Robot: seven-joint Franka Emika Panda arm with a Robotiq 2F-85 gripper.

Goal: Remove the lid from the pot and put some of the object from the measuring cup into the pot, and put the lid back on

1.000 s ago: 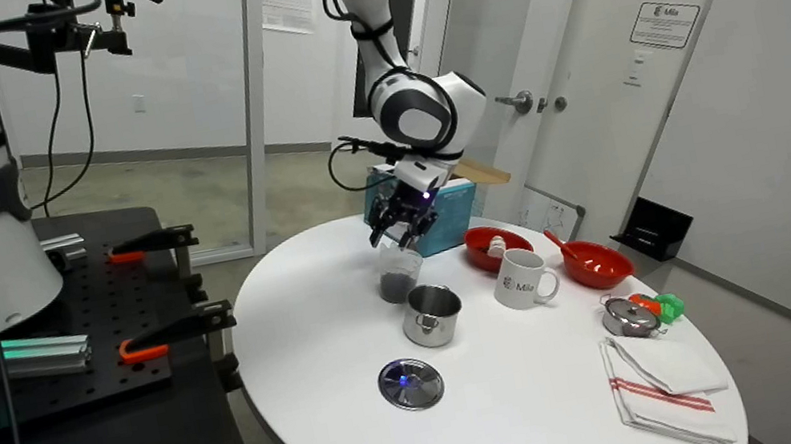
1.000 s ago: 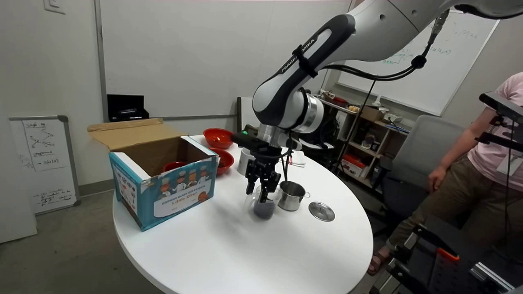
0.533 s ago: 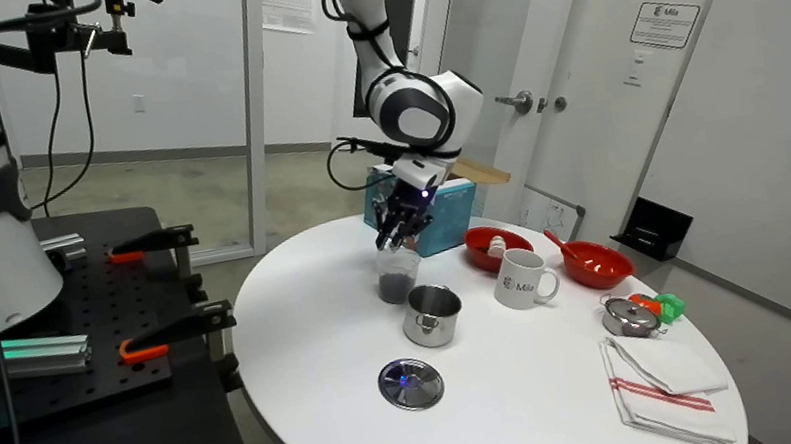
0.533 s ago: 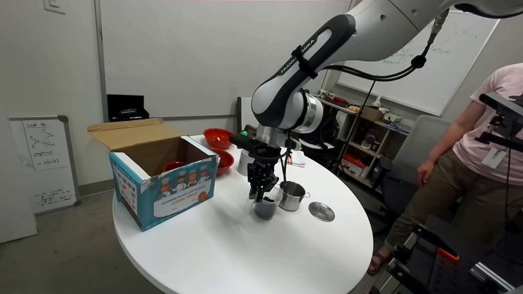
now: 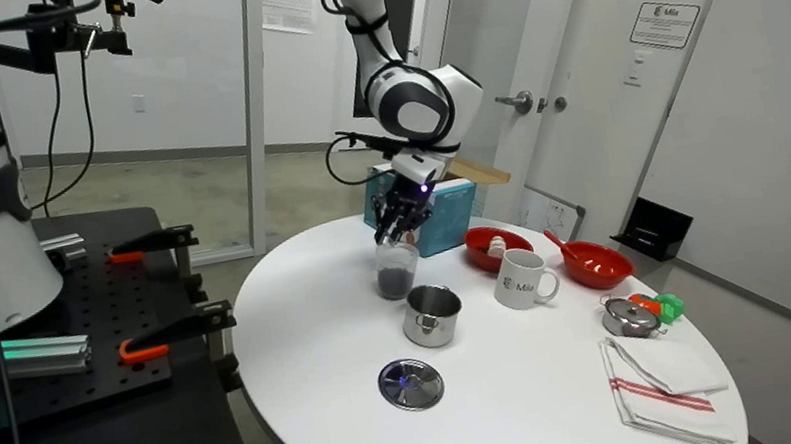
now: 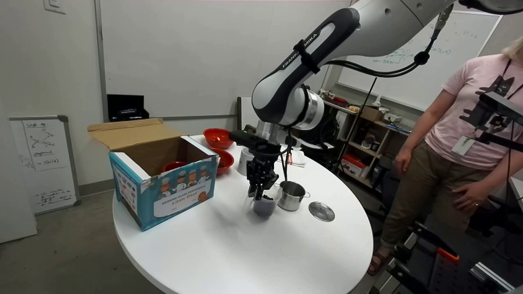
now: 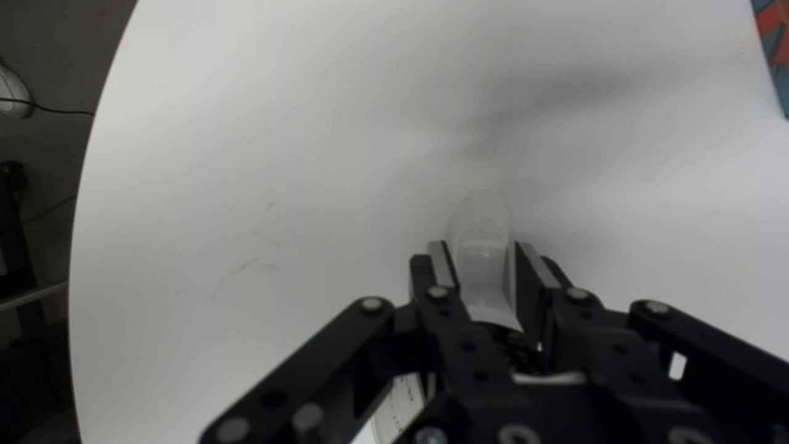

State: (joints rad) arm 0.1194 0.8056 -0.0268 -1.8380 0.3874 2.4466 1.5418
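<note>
The measuring cup (image 5: 396, 279) is clear, with dark contents, and also shows in an exterior view (image 6: 264, 209). My gripper (image 7: 481, 251) has its fingers closed on both sides of the cup's clear handle (image 7: 482, 271) in the wrist view. The cup is close to upright and looks just above the table. The silver pot (image 5: 432, 321) stands open right beside the cup; it also shows in an exterior view (image 6: 291, 199). The lid (image 5: 411, 385) lies flat on the table past the pot, and in an exterior view (image 6: 321, 211) too. The wrist view does not show pot or lid clearly.
A white mug (image 5: 516, 280) and two red bowls (image 5: 602, 268) stand beyond the pot. A teal cardboard box (image 6: 179, 196) stands near the gripper. A small lidded pot (image 5: 628, 319) and a folded towel (image 5: 667, 402) lie farther along. A person (image 6: 457, 122) stands by the table.
The fingers have closed on the cup's handle. The gripper and cup have since moved very slightly. The person has moved further into view. Pot and lid have not moved.
</note>
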